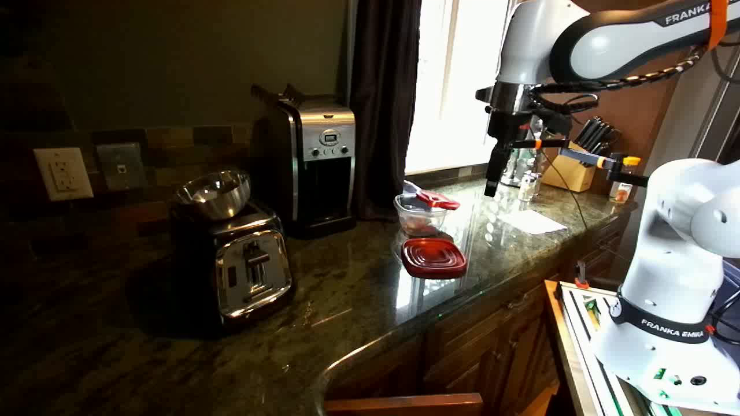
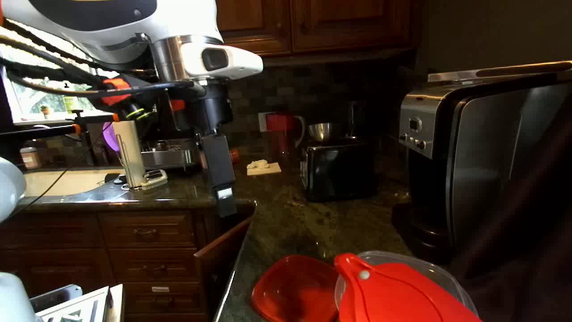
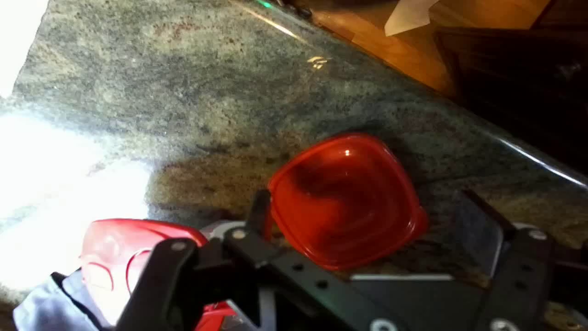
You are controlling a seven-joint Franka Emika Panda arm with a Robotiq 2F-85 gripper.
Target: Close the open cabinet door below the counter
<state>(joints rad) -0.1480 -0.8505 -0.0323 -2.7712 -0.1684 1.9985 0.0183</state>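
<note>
The arm hangs its pincer over the counter, 2 fingers apart.

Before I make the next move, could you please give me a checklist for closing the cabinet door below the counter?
1. Cabinet door open and needing a push: ok, its top edge juts out at an angle from below the counter.
2. Gripper free: ok, jaws spread with nothing held.
3. Gripper at the door: not ok, it hangs above the counter, apart from the door.
4. Straight descent clear: not ok, the wrist view shows the red lid lying below the gripper.
5. Nothing inside blocking the swing: cannot tell, the space behind the door is too dark.
</note>
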